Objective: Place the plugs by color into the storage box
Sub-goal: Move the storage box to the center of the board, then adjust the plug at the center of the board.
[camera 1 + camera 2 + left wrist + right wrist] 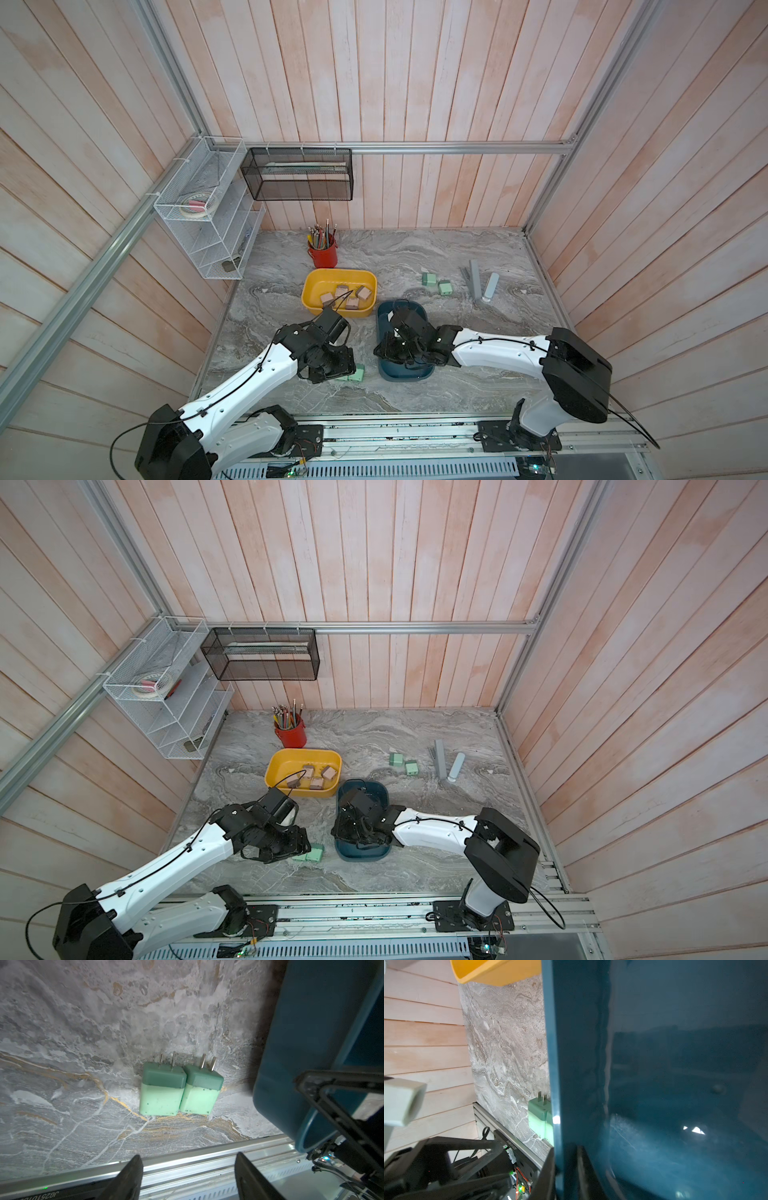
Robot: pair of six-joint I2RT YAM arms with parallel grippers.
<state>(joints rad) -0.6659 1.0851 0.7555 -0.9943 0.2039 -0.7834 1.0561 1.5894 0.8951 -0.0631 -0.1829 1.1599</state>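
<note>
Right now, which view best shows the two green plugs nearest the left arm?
Left wrist view: both green plugs whole, prongs visible. Both top views: partly hidden under the left arm. Right wrist view: cut off by the blue bin.

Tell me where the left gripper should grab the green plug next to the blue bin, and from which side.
Come straight down from above with the left gripper, jaws open. Pinch the plug lengthwise: pale end face against dark capped end beside the prongs. It lies flat, and its flank touches the second green plug, so probably no finger fits between them.
</note>
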